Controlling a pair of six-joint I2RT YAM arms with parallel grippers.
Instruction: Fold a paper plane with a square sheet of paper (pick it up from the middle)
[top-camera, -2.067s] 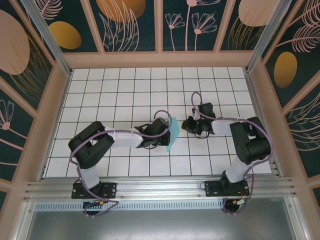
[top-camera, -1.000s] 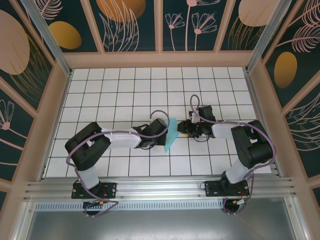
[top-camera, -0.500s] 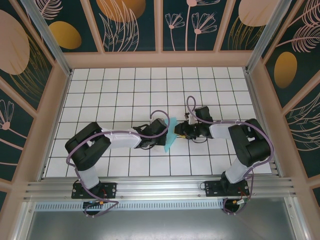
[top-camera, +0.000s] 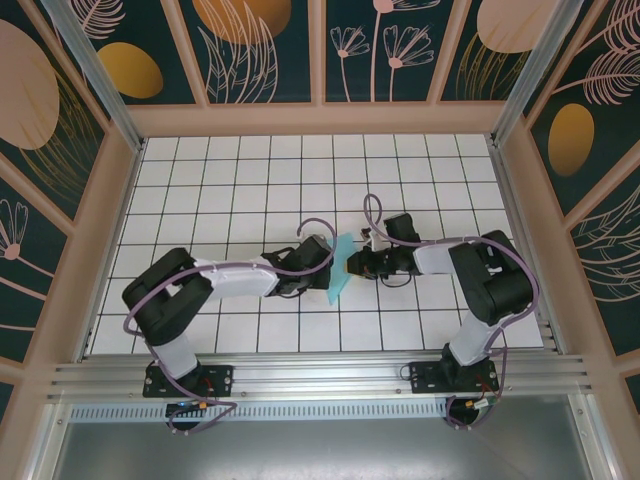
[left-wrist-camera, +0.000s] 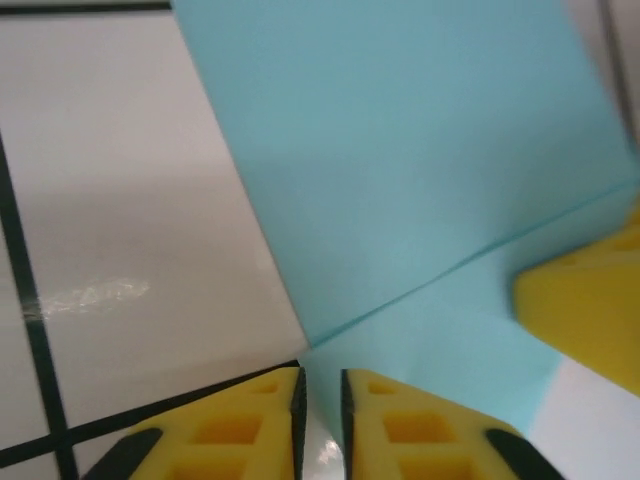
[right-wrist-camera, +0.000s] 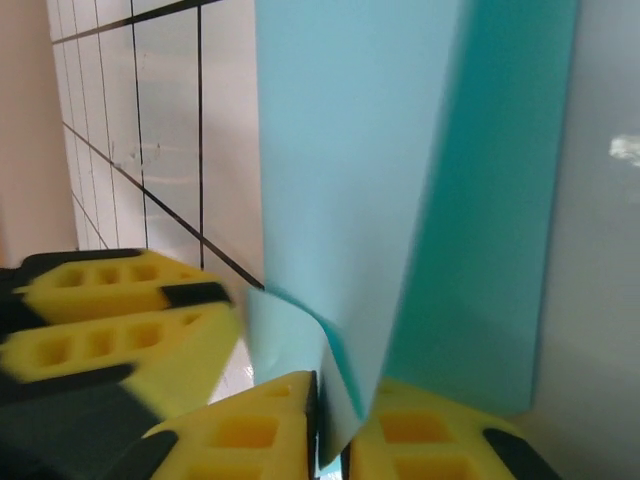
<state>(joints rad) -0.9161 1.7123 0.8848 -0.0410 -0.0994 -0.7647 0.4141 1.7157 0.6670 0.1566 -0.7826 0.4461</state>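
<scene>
Right hand (right-wrist-camera: 335, 425) is closing on the creased turquoise sheet of paper (right-wrist-camera: 350, 190); left hand (left-wrist-camera: 320, 390) is spread just a sliver at its corner, over the counter (left-wrist-camera: 130, 200).

Left arm (top-camera: 235, 275) and right arm (top-camera: 455, 252) are stretching inward toward each other, left gripper (left-wrist-camera: 320, 378) holding its jaws barely parted, right gripper (right-wrist-camera: 335, 392) closing on the paper (right-wrist-camera: 350, 180).

There is one square sheet of paper (left-wrist-camera: 400, 150). There are two grippers, the left gripper (left-wrist-camera: 320, 390) and the right gripper (right-wrist-camera: 332, 420).
</scene>
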